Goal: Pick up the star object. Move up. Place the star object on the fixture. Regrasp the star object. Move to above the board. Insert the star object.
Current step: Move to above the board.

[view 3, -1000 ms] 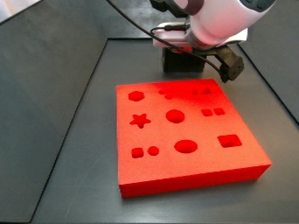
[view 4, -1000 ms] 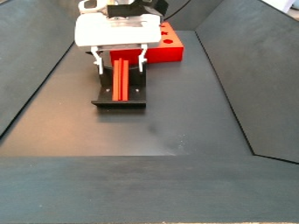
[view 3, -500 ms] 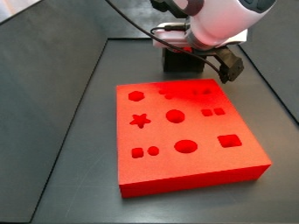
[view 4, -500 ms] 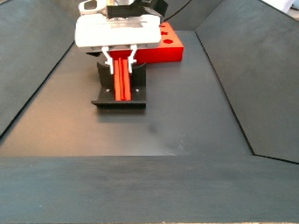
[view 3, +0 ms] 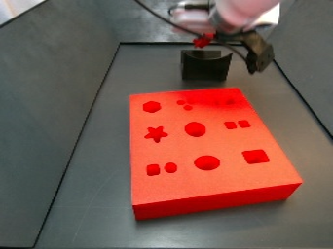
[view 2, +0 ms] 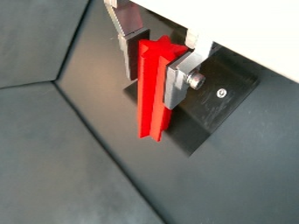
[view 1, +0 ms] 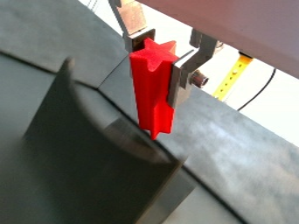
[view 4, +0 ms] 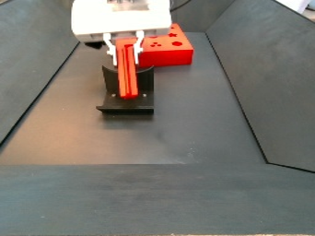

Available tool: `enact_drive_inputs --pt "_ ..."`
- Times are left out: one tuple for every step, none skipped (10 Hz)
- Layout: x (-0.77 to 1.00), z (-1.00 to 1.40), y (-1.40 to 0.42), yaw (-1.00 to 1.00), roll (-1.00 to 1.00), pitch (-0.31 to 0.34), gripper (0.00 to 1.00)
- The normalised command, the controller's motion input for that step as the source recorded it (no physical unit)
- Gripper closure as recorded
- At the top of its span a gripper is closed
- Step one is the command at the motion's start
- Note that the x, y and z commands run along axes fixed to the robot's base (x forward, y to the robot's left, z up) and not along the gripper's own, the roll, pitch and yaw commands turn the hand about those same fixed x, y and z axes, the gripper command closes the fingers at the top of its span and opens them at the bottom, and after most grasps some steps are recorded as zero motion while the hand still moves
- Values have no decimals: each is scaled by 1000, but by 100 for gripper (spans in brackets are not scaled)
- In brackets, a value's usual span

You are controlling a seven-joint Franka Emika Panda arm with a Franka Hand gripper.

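hand [view 1: 160, 54] clamps star object [view 1: 152, 92], seemingly above fixture [view 4: 127, 96].

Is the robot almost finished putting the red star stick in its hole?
Not yet. The pincer is shut on the star object and holds it just above the fixture, so the regrasp looks done. Carrying it over the board and pushing it into the star hole, which is empty, remain.

I see the star object [view 1: 152, 87] looks like smooth red plastic, a bit shiny, held between the gripper [view 1: 160, 54] fingers [view 2: 176, 77] of flat shiny metal above the fixture [view 4: 127, 92], which looks like dull dark plastic. The board [view 3: 205, 148] looks like smooth matt red plastic, and the floor [view 4: 160, 138] under it is dull dark grey.
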Motion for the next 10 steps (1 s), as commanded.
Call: enact_drive_inputs --pt "-69 1000 183 66 -40 18 100" --pt "-71 1000 170 54 -32 8 100" --pt "-70 1000 165 47 -32 0 100" --pt "-72 1000 156 32 -44 -11 100" --pt "-75 1000 152 25 -44 -15 100" --pt "-77 1000 140 14 -46 -16 100" --pt "-78 1000 133 2 -44 -9 100" --pt "-78 1000 120 -10 -46 2 100" --pt "-80 1000 111 -16 -43 11 100" --pt "-80 1000 98 -16 -46 26 100"
